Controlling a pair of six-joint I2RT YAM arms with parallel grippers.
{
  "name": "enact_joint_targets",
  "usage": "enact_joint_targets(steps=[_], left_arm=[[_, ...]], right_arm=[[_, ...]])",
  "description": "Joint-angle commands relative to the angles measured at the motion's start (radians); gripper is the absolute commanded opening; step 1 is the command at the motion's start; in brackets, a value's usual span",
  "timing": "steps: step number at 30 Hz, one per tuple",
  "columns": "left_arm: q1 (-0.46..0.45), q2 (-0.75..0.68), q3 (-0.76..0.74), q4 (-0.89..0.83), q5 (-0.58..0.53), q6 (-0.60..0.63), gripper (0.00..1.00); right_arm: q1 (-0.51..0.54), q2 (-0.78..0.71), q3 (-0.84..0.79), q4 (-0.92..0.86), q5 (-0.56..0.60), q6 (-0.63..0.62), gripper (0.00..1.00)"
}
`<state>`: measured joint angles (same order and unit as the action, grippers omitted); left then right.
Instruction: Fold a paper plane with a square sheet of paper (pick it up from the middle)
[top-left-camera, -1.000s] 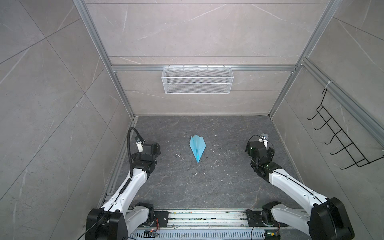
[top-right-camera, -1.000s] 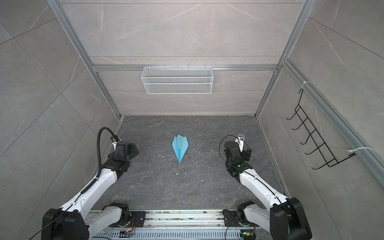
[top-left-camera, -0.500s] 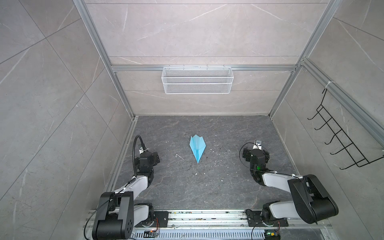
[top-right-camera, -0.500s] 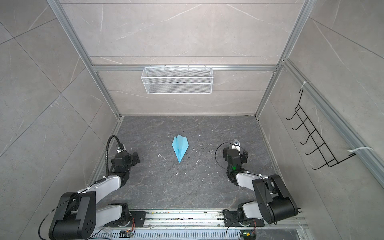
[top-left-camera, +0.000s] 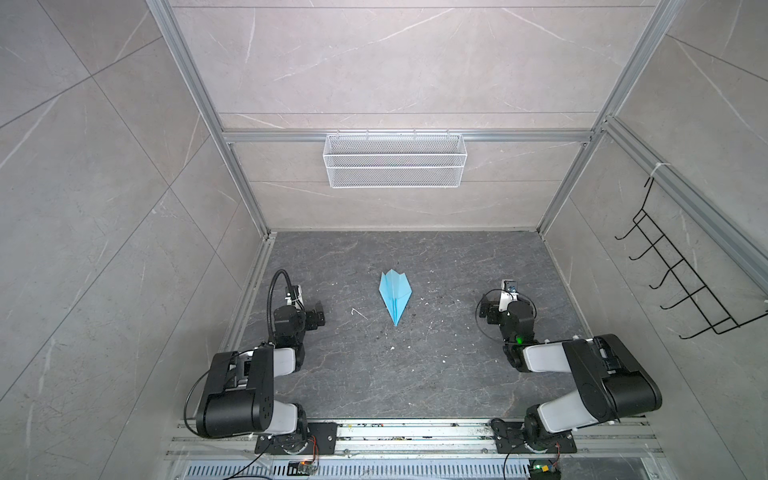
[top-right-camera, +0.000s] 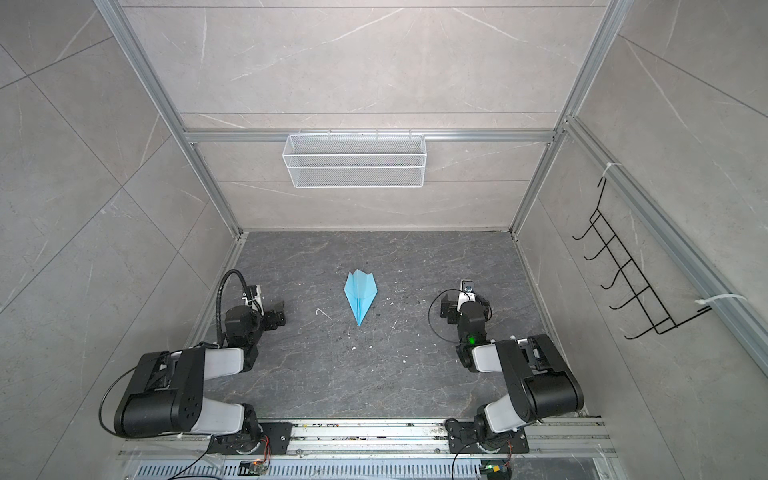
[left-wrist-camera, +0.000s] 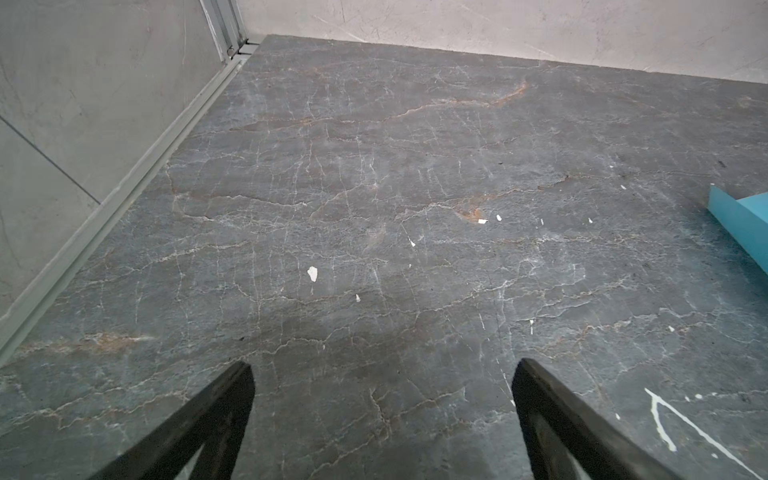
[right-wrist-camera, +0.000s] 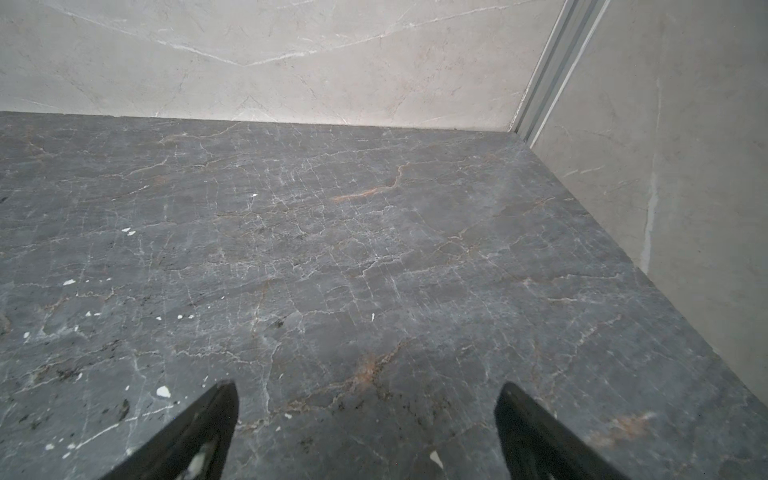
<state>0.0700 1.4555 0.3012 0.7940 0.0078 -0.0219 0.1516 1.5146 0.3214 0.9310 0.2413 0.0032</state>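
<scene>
paper plane (top-left-camera: 395, 296): lies flat on the dark stone tabletop (top-left-camera: 374, 374), in front of the wire basket (top-left-camera: 395, 166), in line with its middle; nose points away from the basket; neither gripper touches it
left gripper (left-wrist-camera: 382, 370): low over the tabletop, forward of the basket's left end; fingers spread wide, nothing between them
right gripper (right-wrist-camera: 365, 388): forward of the basket's right end, slightly beyond it; fingers spread wide, holding nothing
left wrist view: only a blue corner of the plane shows

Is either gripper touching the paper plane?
No, the paper plane lies untouched, with the left gripper and right gripper each well clear of it.
</scene>
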Motion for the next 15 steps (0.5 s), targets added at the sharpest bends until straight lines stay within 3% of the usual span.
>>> enact_joint_targets(steps=[1,15], left_arm=[[0.009,0.03,0.033,0.088,0.034,0.018,0.99],[0.009,0.049,0.07,0.036,0.019,0.013,1.0]], right_arm=[[-0.015,0.004,0.03,-0.038,-0.045,0.01,0.99],[-0.019,0.004,0.029,-0.033,-0.045,0.006,0.99]])
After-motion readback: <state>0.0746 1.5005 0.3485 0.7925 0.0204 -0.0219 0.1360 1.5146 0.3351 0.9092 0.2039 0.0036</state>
